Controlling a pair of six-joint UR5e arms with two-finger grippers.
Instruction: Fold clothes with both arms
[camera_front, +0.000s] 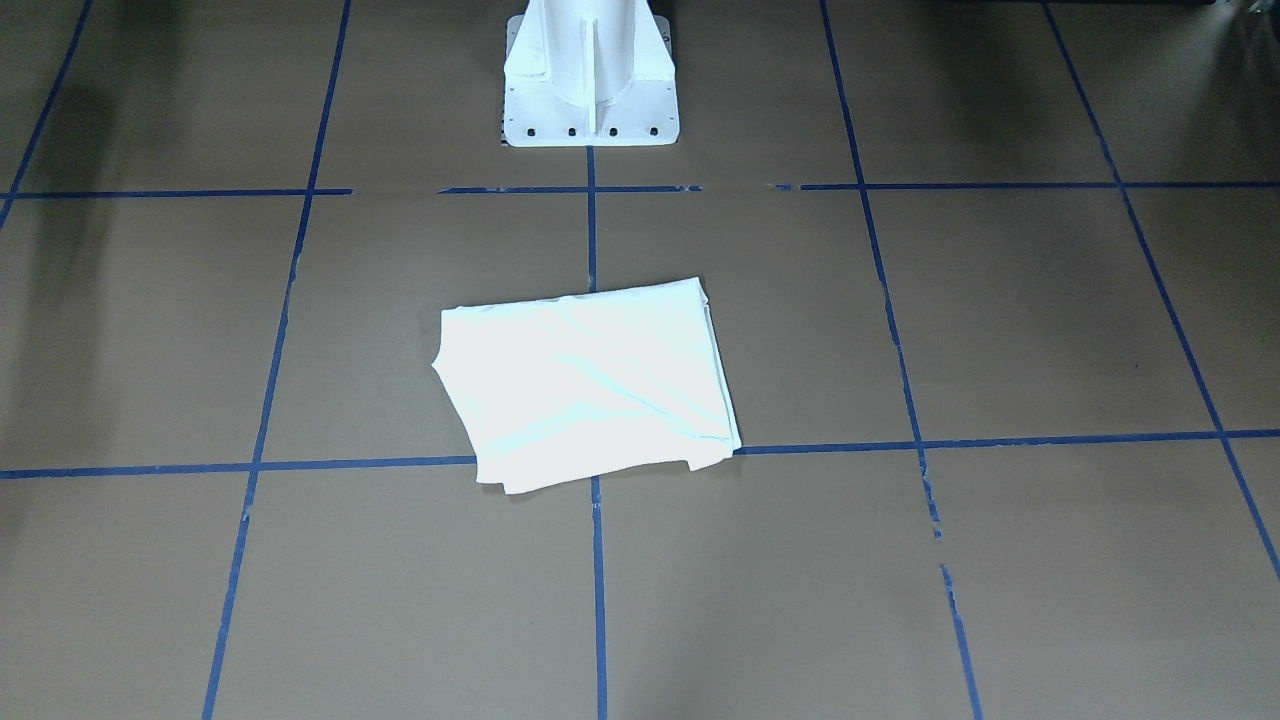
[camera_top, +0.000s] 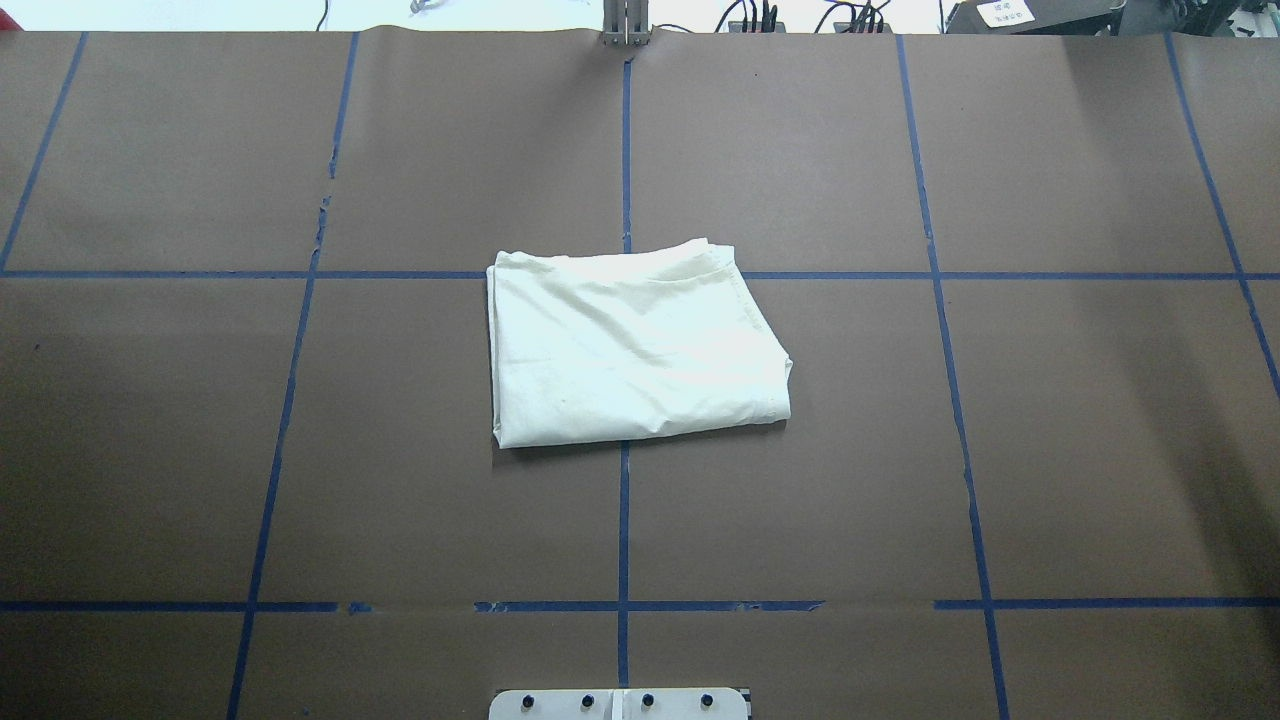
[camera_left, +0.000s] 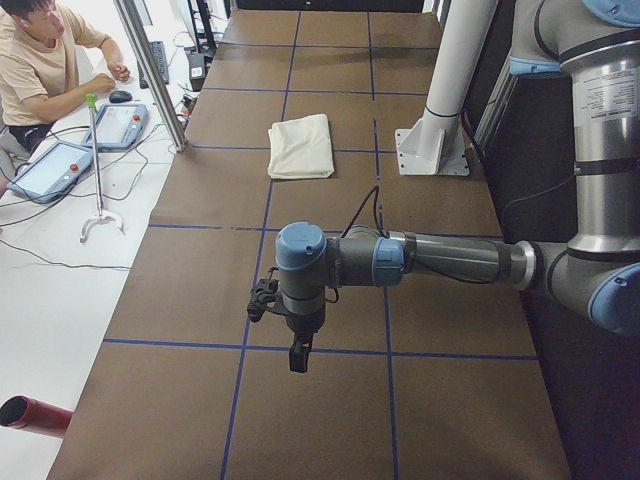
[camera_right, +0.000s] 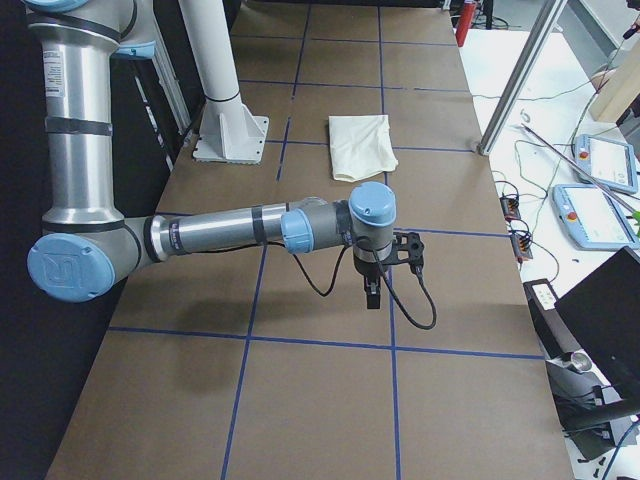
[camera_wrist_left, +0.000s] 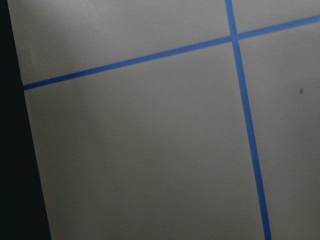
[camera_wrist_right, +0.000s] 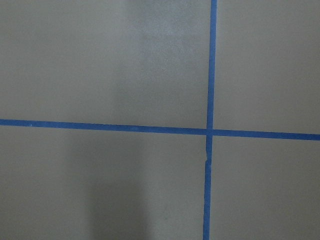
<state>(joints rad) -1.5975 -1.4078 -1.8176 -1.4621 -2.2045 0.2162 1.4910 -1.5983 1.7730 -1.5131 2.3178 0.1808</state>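
Note:
The cream-white T-shirt (camera_top: 630, 345) lies folded into a flat rectangle at the table's middle, plain side up, its print hidden. It also shows in the front-facing view (camera_front: 590, 385), the left side view (camera_left: 302, 146) and the right side view (camera_right: 362, 146). My left gripper (camera_left: 298, 358) hangs over the table far from the shirt, at the robot's left end. My right gripper (camera_right: 372, 295) hangs over the table at the opposite end, also far from the shirt. Both show only in the side views, so I cannot tell whether they are open or shut. Neither touches the shirt.
The brown table (camera_top: 300, 450) carries a grid of blue tape lines. The white pedestal base (camera_front: 590, 75) stands behind the shirt. An operator (camera_left: 45, 60) sits beyond the table's far side with tablets. A metal post (camera_left: 150, 75) stands at the table's edge.

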